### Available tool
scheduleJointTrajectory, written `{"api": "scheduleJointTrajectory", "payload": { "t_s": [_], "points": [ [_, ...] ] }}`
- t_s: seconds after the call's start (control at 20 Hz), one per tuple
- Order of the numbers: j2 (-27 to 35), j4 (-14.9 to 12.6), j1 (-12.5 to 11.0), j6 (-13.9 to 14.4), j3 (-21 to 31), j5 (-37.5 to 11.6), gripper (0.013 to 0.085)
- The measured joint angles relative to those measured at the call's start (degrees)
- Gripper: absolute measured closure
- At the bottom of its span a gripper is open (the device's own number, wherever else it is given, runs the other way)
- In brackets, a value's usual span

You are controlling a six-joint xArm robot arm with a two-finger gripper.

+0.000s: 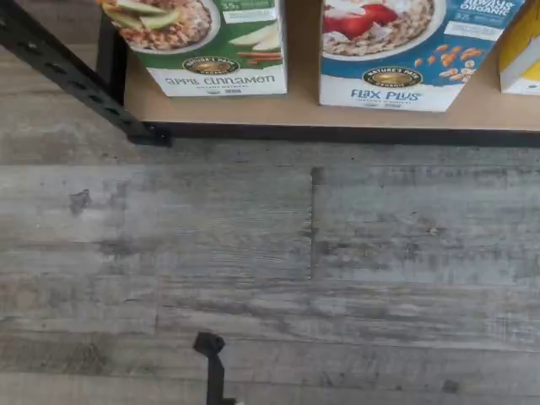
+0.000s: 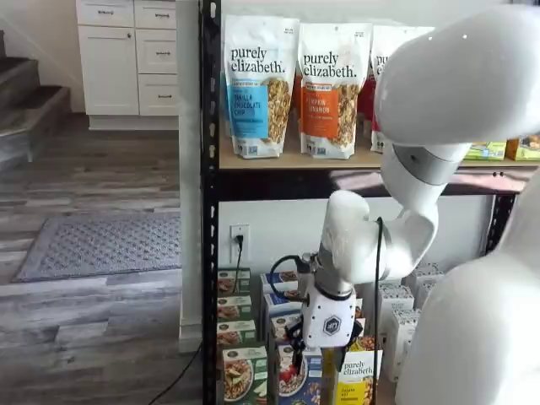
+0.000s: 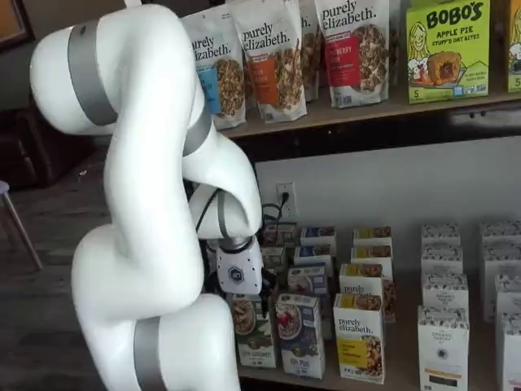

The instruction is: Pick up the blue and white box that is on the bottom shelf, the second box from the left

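Gripper (image 2: 327,353) is seen hanging low in front of the rack. Its fingers are mostly hidden against the cartons, but the jaws are judged fully spread and nothing is held, since every front-row carton is standing in place.

The blue and white box (image 1: 396,51), a Flax Plus carton with a berry-topped bowl pictured on it, is seen upright at the front edge of the bottom shelf (image 1: 253,114). It is also seen in both shelf views (image 3: 299,334), just below and behind the gripper. It is flanked closely by the green-and-white Apple Cinnamon carton (image 1: 215,46) on one side and a yellow-and-white carton (image 3: 359,338) on the other. More cartons are lined up behind it (image 3: 309,281). The black front rail (image 1: 337,135) and the grey plank floor (image 1: 253,253) are seen in the wrist view.

Contact is not yet made, and the approach is judged incomplete.

Risks:
- The gaps beside the target are narrow, so a finger could be landed on a neighbour's top and that carton knocked or gripped instead.
- The light carton could be pushed back into the row behind if the descent is made off-centre.
- The black cable (image 2: 377,278) beside the wrist could be snagged on the stock.
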Motion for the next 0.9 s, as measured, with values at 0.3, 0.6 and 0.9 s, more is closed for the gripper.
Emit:
{"api": "scheduleJointTrajectory", "payload": {
  "t_s": [0.3, 0.6, 0.9],
  "points": [
    [2.3, 3.8, 0.0, -3.7, -0.8, -1.8, 0.013],
    [4.1, 2.4, -0.2, -2.7, -1.5, -3.8, 0.013],
    [6.2, -2.8, -0.8, 1.5, -1.9, -7.6, 0.013]
  ]
}}
